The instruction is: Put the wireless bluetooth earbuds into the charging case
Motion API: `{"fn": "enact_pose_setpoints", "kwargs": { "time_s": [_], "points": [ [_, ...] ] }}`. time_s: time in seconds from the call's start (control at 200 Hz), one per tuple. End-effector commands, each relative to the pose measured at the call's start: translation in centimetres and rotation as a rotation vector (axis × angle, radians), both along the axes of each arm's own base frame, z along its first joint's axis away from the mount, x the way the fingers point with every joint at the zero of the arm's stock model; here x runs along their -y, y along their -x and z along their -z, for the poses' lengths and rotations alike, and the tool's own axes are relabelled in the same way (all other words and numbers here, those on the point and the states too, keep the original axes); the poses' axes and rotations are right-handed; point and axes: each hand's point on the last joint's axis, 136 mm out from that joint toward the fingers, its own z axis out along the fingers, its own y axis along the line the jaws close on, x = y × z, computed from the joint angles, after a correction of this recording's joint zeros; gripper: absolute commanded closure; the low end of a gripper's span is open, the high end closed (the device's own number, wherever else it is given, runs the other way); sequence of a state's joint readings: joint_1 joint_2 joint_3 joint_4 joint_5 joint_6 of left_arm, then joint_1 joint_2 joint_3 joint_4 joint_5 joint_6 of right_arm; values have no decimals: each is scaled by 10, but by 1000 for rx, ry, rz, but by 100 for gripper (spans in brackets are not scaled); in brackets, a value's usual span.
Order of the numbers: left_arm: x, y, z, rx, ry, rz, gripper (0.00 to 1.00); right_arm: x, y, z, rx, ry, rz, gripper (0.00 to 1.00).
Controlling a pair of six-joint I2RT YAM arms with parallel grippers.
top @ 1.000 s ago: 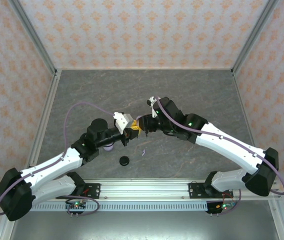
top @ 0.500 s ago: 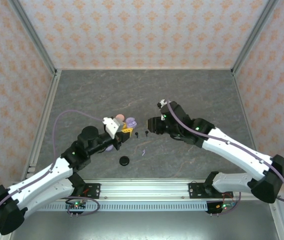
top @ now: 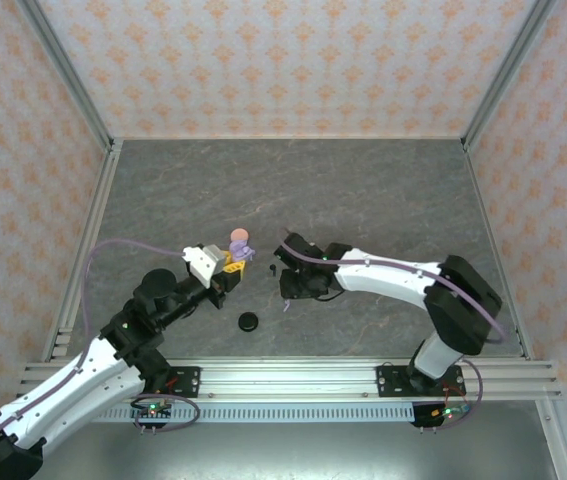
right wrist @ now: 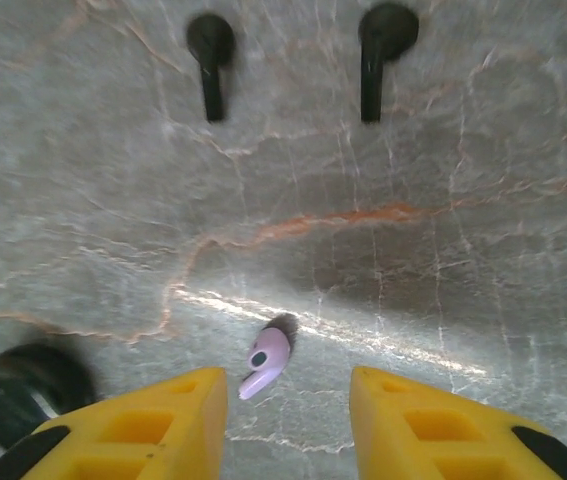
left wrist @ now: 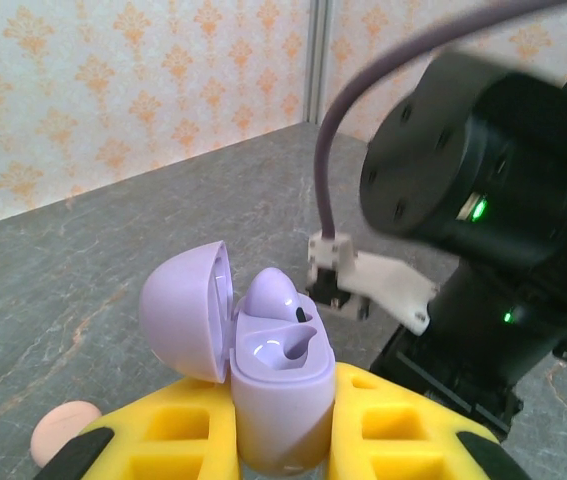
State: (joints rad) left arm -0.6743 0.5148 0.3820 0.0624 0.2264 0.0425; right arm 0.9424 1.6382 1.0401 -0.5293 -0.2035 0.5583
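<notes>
The lavender charging case (left wrist: 281, 400) stands upright with its lid (left wrist: 185, 310) open, and my left gripper (left wrist: 283, 425) is shut on its body. One lavender earbud (left wrist: 268, 295) sits in the case; the slot beside it (left wrist: 285, 350) is empty. A second lavender earbud (right wrist: 266, 360) lies on the table between the yellow fingers (right wrist: 153, 420) of my right gripper (right wrist: 288, 420), which hangs open just above it without touching. From above, the right gripper (top: 288, 292) points down a short way right of the left gripper (top: 233, 262).
Two black earbuds (right wrist: 210, 50) (right wrist: 383, 40) lie on the table beyond the right gripper. A black disc (right wrist: 33, 390) (top: 250, 321) sits near its left finger. A pink disc (top: 237, 236) rests just behind the held case. Patterned walls enclose the grey table (top: 383, 190).
The left arm has drawn back toward its base with the case. The right arm has come down over the lavender earbud, its jaws a little narrower.
</notes>
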Motion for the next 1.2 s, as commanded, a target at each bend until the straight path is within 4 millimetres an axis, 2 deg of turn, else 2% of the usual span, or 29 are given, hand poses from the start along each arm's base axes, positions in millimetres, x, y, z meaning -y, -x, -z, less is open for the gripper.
{"fn": "enact_pose_setpoints", "kwargs": {
  "time_s": [0.0,0.17,0.556,0.851,1.021,1.196],
  "points": [
    [-4,2,9,-12,-21,-15,100,-11,1,5,-26,13,1,62],
    [-6,3,11,-4,-16,-20,100,-14,5,21,-57,59,-14,63],
    [-6,2,12,5,-16,-22,100,-23,11,34,-87,80,-39,66],
    [-6,2,12,5,-13,-22,100,-19,15,38,-101,100,-46,78],
    [-5,2,11,3,-8,-20,100,-14,8,22,-30,94,-60,82],
    [0,3,5,3,34,1,100,-11,-9,-23,142,53,-108,83]
  ]
}}
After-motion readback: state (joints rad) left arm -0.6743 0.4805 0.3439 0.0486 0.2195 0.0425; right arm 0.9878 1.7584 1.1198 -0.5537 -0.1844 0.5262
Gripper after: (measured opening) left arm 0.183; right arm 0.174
